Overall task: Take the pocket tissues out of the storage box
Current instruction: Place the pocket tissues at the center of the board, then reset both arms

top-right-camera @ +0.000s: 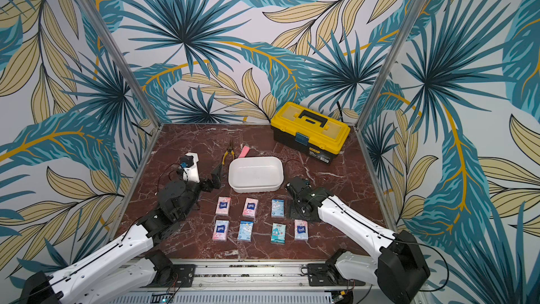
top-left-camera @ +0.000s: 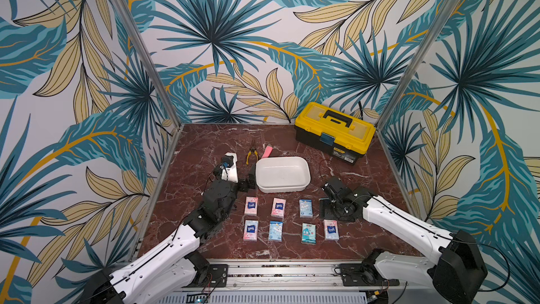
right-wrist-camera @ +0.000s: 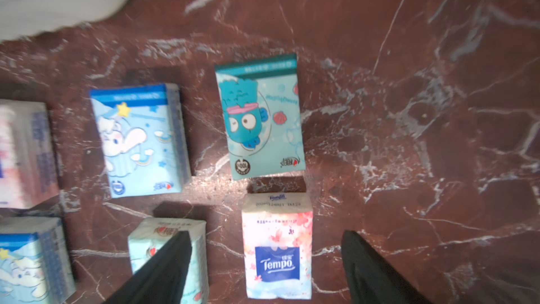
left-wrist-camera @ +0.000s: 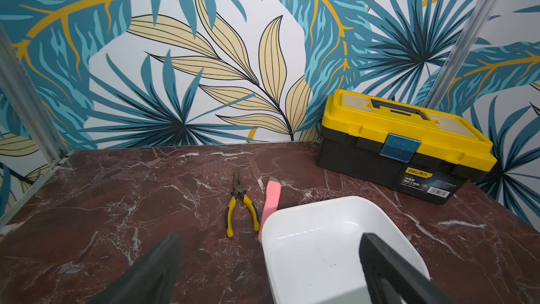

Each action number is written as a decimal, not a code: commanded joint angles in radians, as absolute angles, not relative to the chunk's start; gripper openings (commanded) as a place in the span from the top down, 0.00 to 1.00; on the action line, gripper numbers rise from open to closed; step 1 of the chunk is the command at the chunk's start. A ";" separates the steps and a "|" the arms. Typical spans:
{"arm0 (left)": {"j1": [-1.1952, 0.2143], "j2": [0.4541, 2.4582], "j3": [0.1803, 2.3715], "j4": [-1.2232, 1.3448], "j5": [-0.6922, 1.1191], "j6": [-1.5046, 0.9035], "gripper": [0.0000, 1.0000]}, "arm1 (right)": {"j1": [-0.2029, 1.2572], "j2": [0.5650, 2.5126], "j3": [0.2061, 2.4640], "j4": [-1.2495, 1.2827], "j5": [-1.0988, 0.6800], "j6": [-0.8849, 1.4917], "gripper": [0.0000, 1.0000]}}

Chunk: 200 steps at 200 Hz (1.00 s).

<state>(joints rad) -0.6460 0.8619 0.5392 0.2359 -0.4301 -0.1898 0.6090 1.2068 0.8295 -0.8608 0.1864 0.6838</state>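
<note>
Your left claw (top-left-camera: 248, 181) stands spread wide and empty at the storage box's (top-left-camera: 280, 189) left end. The pocket tissues (top-left-camera: 278, 207) lie in two rows on the bench (top-left-camera: 204, 147) in front of the storage box. Off its right front corner, your right claw (right-wrist-camera: 266, 233) is spread, gripping nothing. A Tempo packet (right-wrist-camera: 277, 258) lies between its fingers, clear of both.

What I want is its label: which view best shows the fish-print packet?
Right wrist view: the fish-print packet lies close, whole, print clear. Both top views show it small, unreadable; left wrist view misses it.
</note>
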 commanded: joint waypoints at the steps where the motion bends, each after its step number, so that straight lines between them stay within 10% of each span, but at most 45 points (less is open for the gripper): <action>1: -0.633 0.836 0.522 0.222 -0.490 -0.176 0.00 | 0.611 1.189 0.905 -0.938 0.272 0.620 0.11; 200: -0.388 0.834 0.526 0.177 -0.433 -0.228 0.00 | 0.252 1.037 0.926 -0.585 0.553 0.166 0.01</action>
